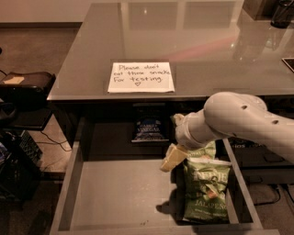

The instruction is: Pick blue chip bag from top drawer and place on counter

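Observation:
The blue chip bag (148, 130) lies at the back of the open top drawer (119, 195), partly under the counter's front edge, with pale lettering showing. The counter (193, 46) is glossy grey and bears a white handwritten note (141, 77). My gripper (172, 158) hangs from the pale arm (229, 119) inside the drawer, just right of and in front of the blue bag, not touching it. It holds nothing that I can see.
Three light green jalapeno bags lie along the drawer's right side, one (206, 189) in front and two (202, 150) mostly behind the arm. A dark chair and cables (18, 114) stand to the left on the floor. A dark object (282, 13) sits on the counter's far right.

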Robot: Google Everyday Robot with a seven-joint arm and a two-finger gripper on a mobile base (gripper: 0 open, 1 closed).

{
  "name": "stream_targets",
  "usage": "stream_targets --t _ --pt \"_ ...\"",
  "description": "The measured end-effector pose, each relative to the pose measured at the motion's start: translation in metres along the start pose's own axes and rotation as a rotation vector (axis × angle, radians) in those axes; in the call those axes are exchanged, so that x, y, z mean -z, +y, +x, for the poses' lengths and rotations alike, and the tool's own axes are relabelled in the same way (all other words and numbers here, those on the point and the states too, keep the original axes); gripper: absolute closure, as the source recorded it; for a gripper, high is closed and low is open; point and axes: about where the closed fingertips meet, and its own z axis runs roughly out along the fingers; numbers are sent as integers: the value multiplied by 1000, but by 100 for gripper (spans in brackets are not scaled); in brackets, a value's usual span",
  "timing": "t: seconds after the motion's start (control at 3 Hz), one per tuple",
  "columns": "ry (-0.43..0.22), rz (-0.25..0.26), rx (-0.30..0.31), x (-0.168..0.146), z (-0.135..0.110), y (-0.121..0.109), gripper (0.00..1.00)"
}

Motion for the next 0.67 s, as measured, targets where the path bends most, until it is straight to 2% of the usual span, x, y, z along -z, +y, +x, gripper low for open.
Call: stream_targets --t 0.67 --pt "-100 -28 48 -57 -37 -2 0"
